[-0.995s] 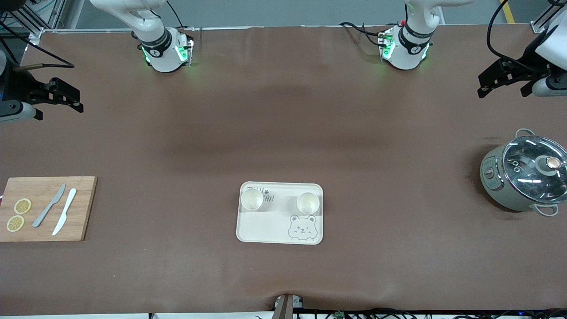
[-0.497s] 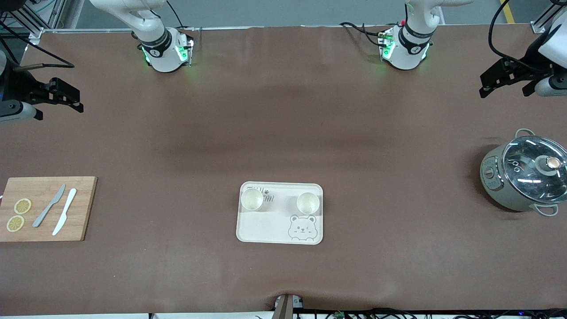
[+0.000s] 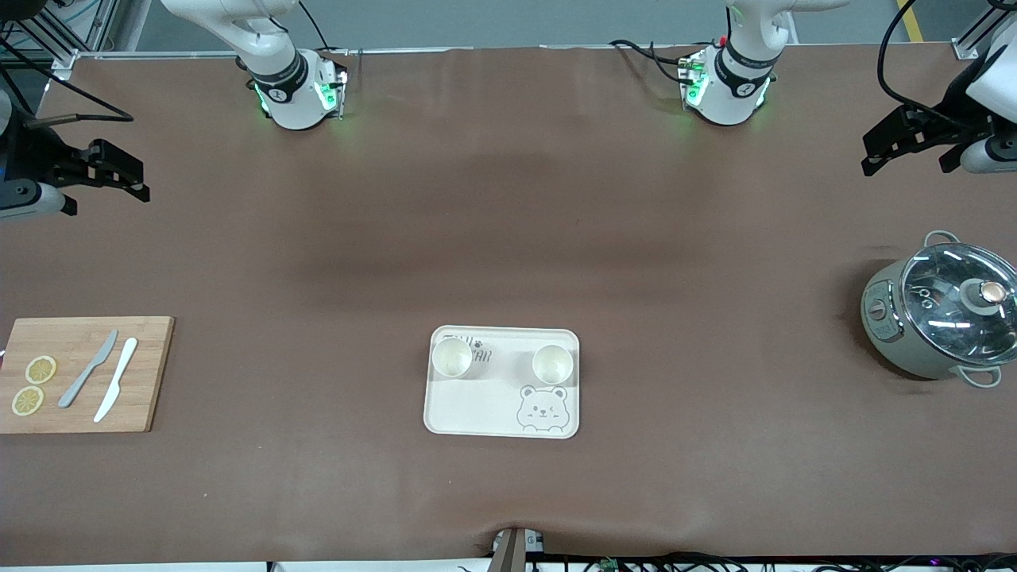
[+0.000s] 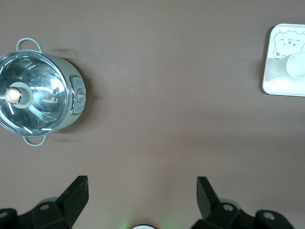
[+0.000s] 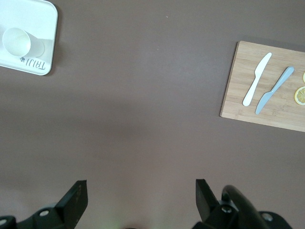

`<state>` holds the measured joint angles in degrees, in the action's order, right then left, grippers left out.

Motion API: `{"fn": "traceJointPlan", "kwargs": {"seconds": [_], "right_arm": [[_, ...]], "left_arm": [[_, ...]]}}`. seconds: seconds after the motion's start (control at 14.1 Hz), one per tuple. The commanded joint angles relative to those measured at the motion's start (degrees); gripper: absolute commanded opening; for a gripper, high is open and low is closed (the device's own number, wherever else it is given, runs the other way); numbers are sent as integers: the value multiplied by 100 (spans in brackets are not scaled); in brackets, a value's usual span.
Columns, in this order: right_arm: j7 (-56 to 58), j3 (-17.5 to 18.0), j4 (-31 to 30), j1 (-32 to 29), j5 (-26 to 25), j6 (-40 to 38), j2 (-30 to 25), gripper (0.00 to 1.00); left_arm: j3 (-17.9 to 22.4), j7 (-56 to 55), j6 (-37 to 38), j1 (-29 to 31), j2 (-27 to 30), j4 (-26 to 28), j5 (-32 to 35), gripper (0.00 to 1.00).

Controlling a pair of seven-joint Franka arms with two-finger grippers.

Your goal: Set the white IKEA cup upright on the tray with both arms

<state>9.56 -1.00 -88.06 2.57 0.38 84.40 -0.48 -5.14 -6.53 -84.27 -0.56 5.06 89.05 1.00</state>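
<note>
The cream tray (image 3: 477, 405) with a bear-face drawing lies at the table's middle, near the front camera. Two white cups stand upright on it, one (image 3: 451, 357) toward the right arm's end and one (image 3: 552, 364) toward the left arm's end. The right wrist view shows the tray's corner (image 5: 45, 43) with one cup (image 5: 16, 41). The left wrist view shows the tray's edge (image 4: 268, 71) with the other cup (image 4: 296, 65). My left gripper (image 3: 910, 143) is open and empty, high over the left arm's end of the table. My right gripper (image 3: 111, 171) is open and empty, high over the right arm's end.
A wooden cutting board (image 3: 151, 373) with two knives (image 3: 103, 379) and lemon slices (image 3: 33, 384) lies at the right arm's end. A grey pot with a glass lid (image 3: 941, 315) stands at the left arm's end. Bare brown table lies between them.
My left gripper has drifted a little toward the table's edge at the left arm's end. The right gripper, the tray and both cups have not moved.
</note>
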Motion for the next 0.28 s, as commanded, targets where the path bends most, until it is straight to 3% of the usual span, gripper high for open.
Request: {"fn": "traceJointPlan", "kwargs": {"seconds": [0.0,0.21], "right_arm": [[64,39,-9,-82,103,-46,-58,100],[64,39,-9,-82,103,-46,-58,100]], "left_arm": [[-5,81,78,-23,-14,-98,120,100],[-5,81,87,-23,4,-98,120,100]]}}
